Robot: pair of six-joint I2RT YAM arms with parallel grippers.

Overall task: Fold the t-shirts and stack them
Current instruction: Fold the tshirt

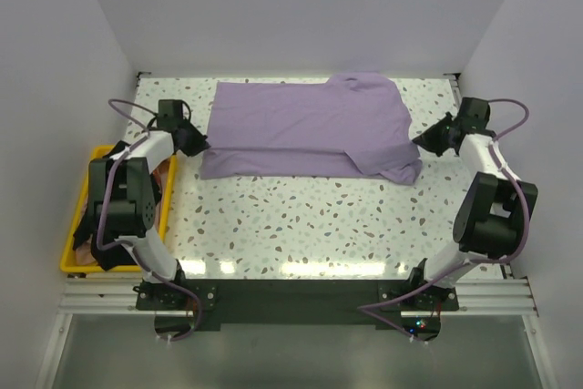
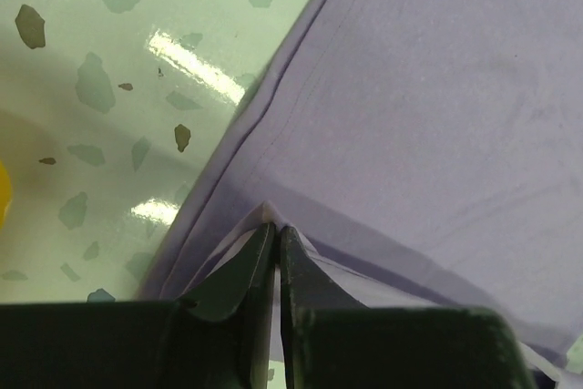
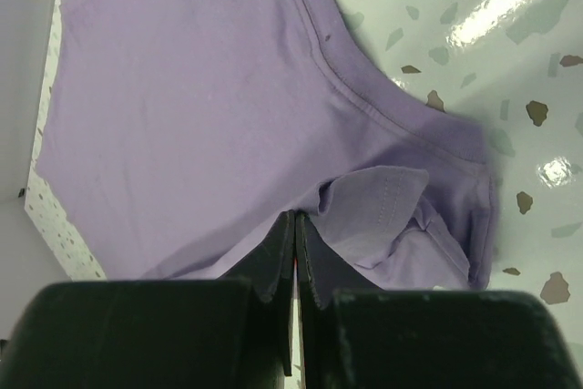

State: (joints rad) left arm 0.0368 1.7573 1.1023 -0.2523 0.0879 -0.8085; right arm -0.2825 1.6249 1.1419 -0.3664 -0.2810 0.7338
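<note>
The lavender t-shirt (image 1: 310, 125) lies spread on the far half of the table (image 1: 301, 216). The left end effector (image 2: 276, 230) is clenched on its left hem. The right end effector (image 3: 293, 218) appears clenched on its right edge. The fabric is light and limp, so grip doubled hems.

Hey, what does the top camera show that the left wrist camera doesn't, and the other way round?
Only the top view shows the whole lavender t-shirt laid out, the yellow crate beside the left arm, and the right gripper at the shirt's right edge. Only the left wrist view shows the left gripper up close, shut and pinching a peak of fabric at the shirt's edge. Both show the shirt lying on the speckled table.
</note>
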